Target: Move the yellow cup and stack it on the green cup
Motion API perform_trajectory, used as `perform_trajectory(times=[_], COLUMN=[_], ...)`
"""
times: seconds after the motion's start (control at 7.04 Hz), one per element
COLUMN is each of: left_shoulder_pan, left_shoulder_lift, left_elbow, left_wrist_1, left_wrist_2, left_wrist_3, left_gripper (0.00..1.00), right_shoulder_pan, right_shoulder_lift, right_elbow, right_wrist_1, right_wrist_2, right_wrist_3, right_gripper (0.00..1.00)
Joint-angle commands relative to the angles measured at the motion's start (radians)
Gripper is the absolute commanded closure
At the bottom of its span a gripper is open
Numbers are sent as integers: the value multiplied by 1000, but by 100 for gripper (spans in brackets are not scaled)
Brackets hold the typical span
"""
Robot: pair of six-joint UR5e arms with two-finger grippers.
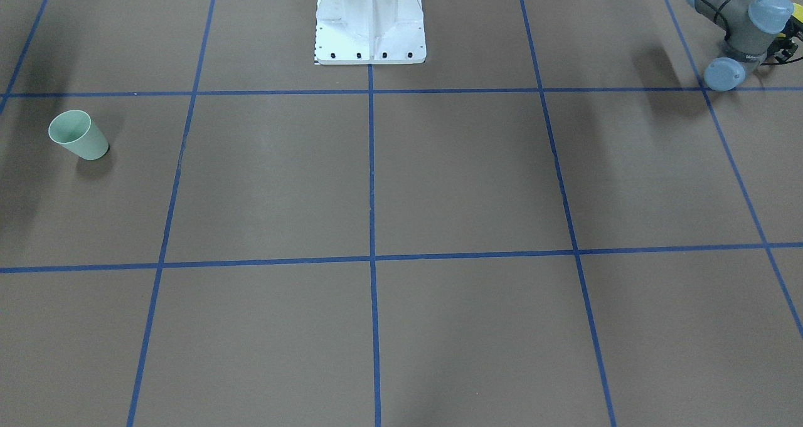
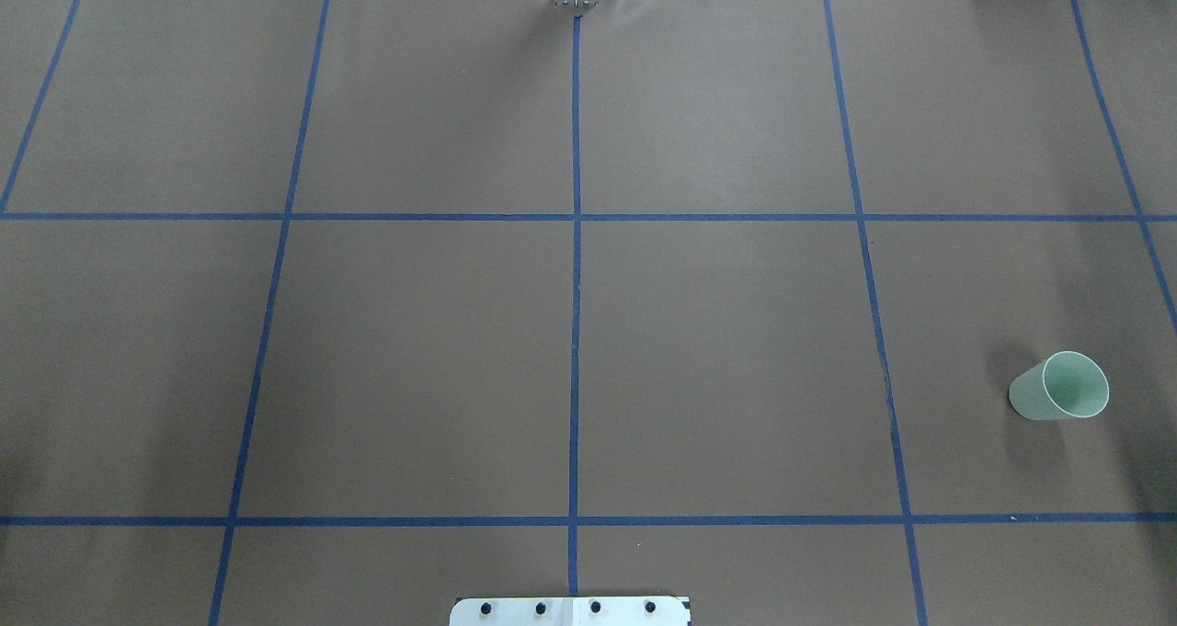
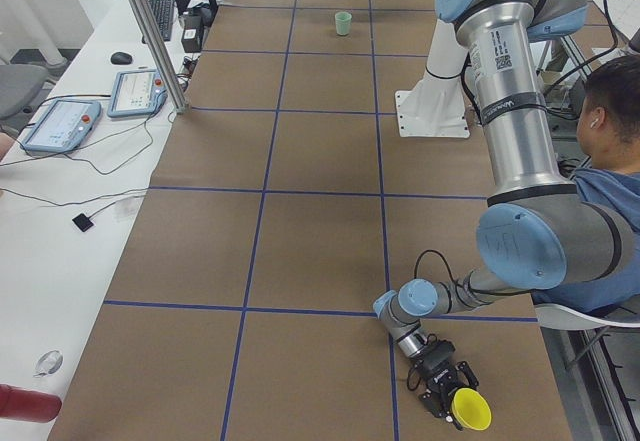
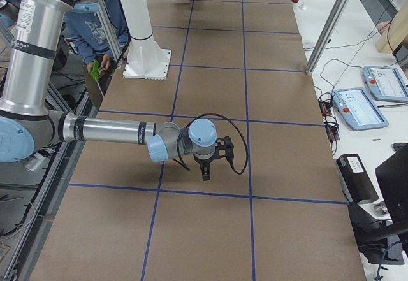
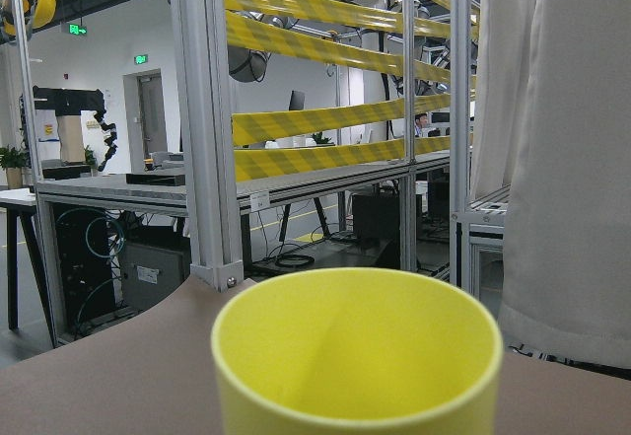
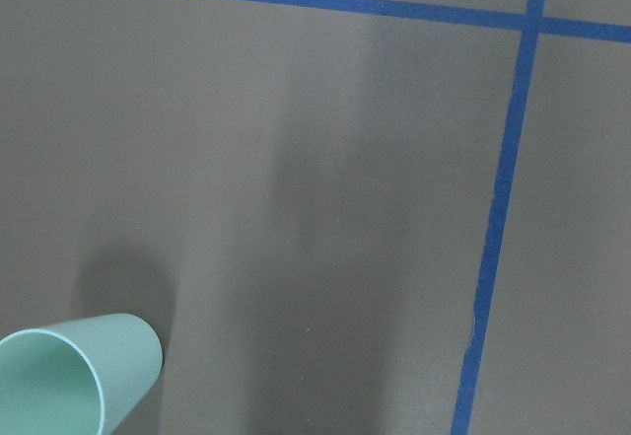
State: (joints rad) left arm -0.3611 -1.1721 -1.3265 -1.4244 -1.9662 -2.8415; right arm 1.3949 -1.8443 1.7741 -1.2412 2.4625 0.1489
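The yellow cup is held in my left gripper above the brown table right in front of the left wrist camera. In the exterior left view it sits at the tip of my left gripper, low at the near table corner. Black fingers show beside it. The green cup stands upright and alone at the other end of the table. It also shows at the bottom left of the right wrist view. My right gripper points down above the table; it is open.
Blue tape lines divide the brown table into squares. The robot's white base stands at the middle of its edge. A seated person is beside the left arm. Tablets and cables lie on the white side bench, next to a metal post.
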Motion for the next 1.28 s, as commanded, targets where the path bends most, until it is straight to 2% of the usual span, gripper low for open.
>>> perform_trajectory(times=[0.0,0.14,0.28,0.43,0.57,0.99,1.14], left_shoulder_pan=[1,-5,-18,-47,-167,-520,-580], left_shoulder_lift=[105,111,138,152,132,-109,-195], left_elbow=[-2,-20,-69,-83,-88,-99,-102], left_wrist_1=[-122,-135,-225,-261,-264,-260,-261], left_wrist_2=[65,107,224,293,399,721,780], left_wrist_3=[80,118,148,204,284,677,792], left_gripper=[100,100,100,100,100,100,100], right_shoulder_pan=[-1,-1,-1,-1,-1,-1,-1], right_shoulder_lift=[4,16,28,30,30,56,86], right_elbow=[13,10,11,10,13,-13,-21], right_wrist_1=[0,-1,-1,0,2,-1,-3], right_wrist_2=[1,0,3,3,6,0,-3], right_wrist_3=[14,30,53,55,55,66,89], right_gripper=[0,0,0,0,0,0,0])
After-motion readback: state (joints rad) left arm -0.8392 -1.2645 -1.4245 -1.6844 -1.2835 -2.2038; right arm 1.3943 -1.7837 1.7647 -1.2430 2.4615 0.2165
